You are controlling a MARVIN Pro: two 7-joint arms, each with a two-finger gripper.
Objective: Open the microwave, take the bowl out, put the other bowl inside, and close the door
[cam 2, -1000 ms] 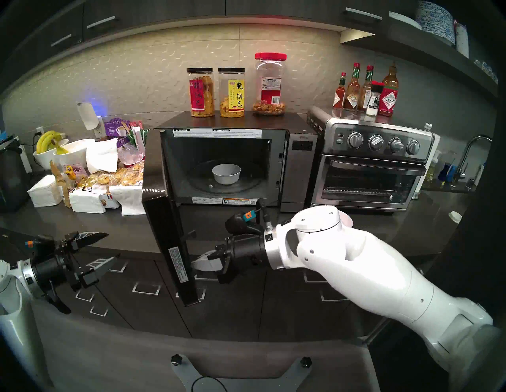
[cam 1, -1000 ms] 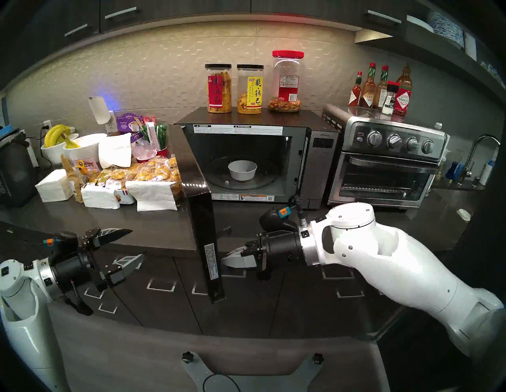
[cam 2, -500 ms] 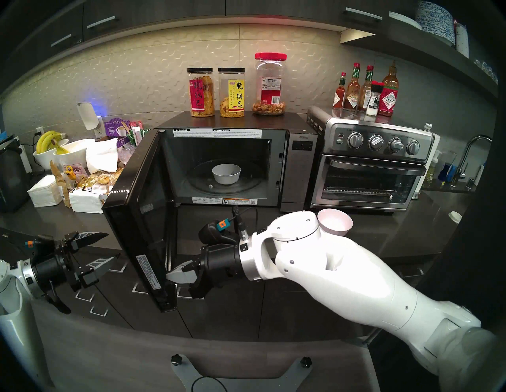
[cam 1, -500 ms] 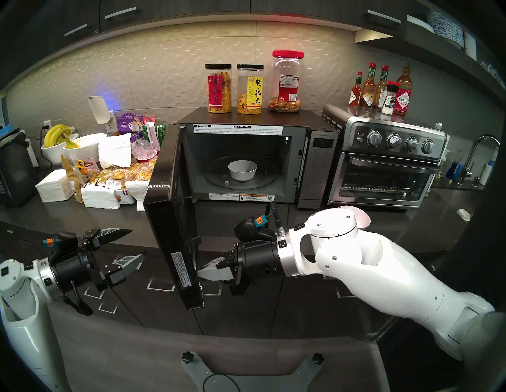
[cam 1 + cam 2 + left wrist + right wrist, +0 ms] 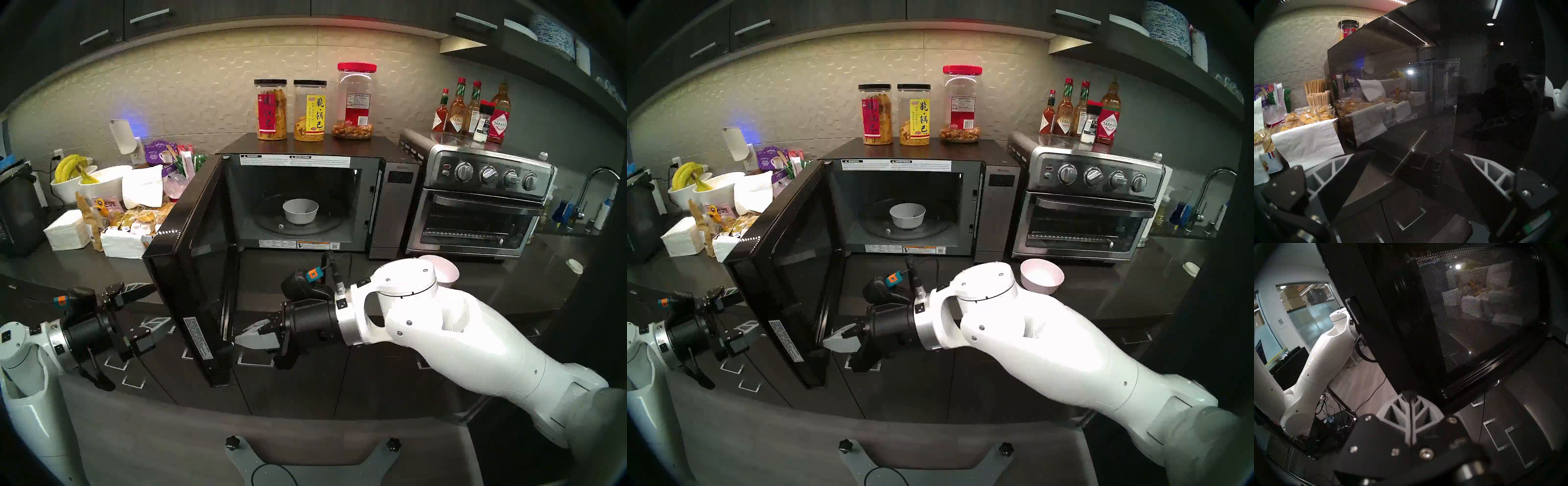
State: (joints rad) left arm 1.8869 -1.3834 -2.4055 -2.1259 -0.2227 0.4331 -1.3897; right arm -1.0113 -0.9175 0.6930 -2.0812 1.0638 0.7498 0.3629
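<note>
White bowl (image 5: 300, 211) sits on microwave (image 5: 390, 210) turntable. Door (image 5: 190, 268) swung wide. Right gripper (image 5: 242, 337), fingers pressed together, tip against door's inner lower edge, apparently touching. Pink bowl (image 5: 1041, 275) on counter beside right arm. Left gripper (image 5: 154, 307) spread wide, empty.

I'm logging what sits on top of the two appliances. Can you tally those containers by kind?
Black-lidded snack jars: 2, one red-labelled and one yellow-labelled
Red-lidded plastic jar: 1
Sauce bottles: 4
Red-and-black-capped shaker: 1
Total: 8
</note>
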